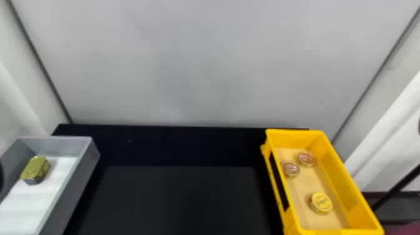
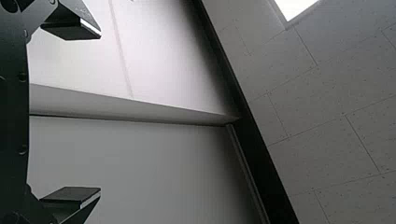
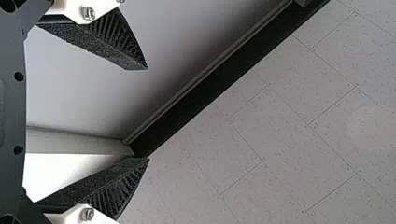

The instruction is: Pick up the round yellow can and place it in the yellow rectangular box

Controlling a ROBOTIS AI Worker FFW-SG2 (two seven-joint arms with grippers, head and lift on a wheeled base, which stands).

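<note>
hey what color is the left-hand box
The box is gray, best seen in the head view.

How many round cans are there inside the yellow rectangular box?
3. One red-topped can is toward the far end, a second red-topped can slightly nearer, to its left; the round yellow can is toward the near end of the yellow box.

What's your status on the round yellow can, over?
Left gripper, right gripper: jaws open, empty. Round yellow can in yellow box, toward its near end. Two reddish-topped cans farther back, not in the way.
</note>
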